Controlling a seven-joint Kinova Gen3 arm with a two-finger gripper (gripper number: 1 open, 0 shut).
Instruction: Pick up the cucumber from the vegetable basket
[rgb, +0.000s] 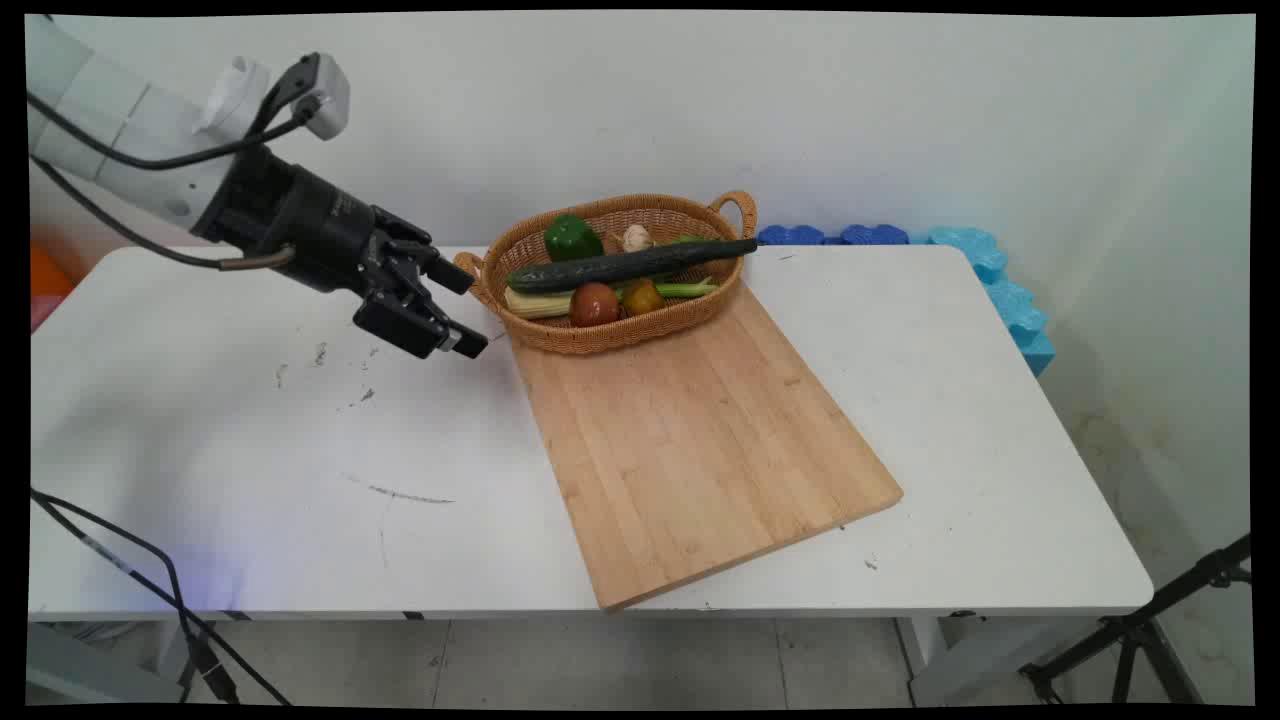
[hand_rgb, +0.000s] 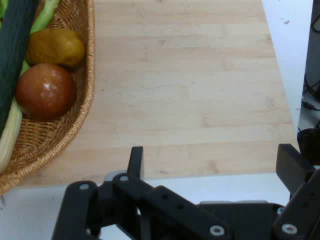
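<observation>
The tool (rgb: 462, 309) hangs open and empty above the white surface (rgb: 250, 430), just left of the basket (rgb: 600, 335) (cucumber (rgb: 630, 264) on top) and cutting board (rgb: 700, 440).

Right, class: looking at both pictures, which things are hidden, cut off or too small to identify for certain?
- Main view: the long dark green cucumber lies across the woven wicker basket, covering part of the vegetables beneath it.
- Main view: the small pale item at the basket's back is too small to name.
- Hand view: the picture's left edge cuts off the basket and cucumber.
- Hand view: the black two-finger gripper hides the table below it.
</observation>
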